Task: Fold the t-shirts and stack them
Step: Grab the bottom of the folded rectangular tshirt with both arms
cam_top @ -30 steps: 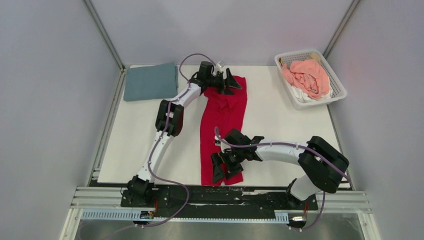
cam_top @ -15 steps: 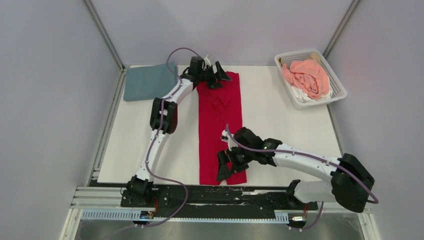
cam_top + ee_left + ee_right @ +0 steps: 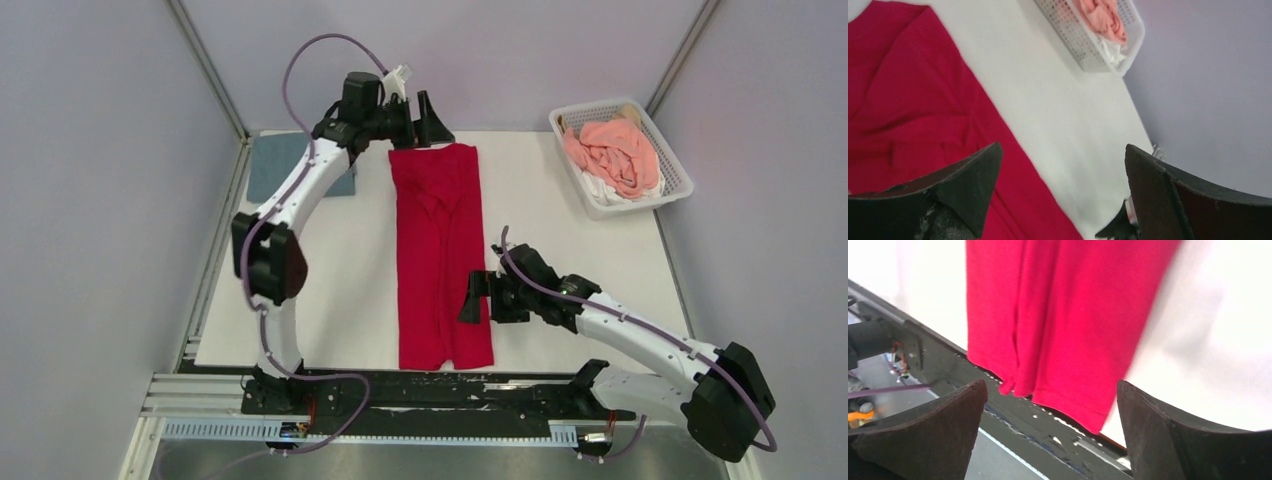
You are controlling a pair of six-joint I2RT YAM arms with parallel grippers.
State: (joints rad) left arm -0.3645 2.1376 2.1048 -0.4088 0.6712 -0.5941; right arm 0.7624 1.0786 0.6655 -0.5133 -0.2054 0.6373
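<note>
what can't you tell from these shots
- Top view: grey-blue t-shirt is partly behind the left arm, so its fold is unclear.
- Top view: white cloth in the basket lies under the salmon-pink t-shirt; garment count unknown.
- Right wrist view: red t-shirt is blurred and cut off by the top edge.

White arms (image 3: 300, 190) with black joints, purple cables (image 3: 287, 80), black fingers (image 3: 965, 185).

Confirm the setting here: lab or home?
Most likely a lab robot cell: plain grey enclosure walls, left arm and right arm bolted to a metal rail, white table holding a red t-shirt.
</note>
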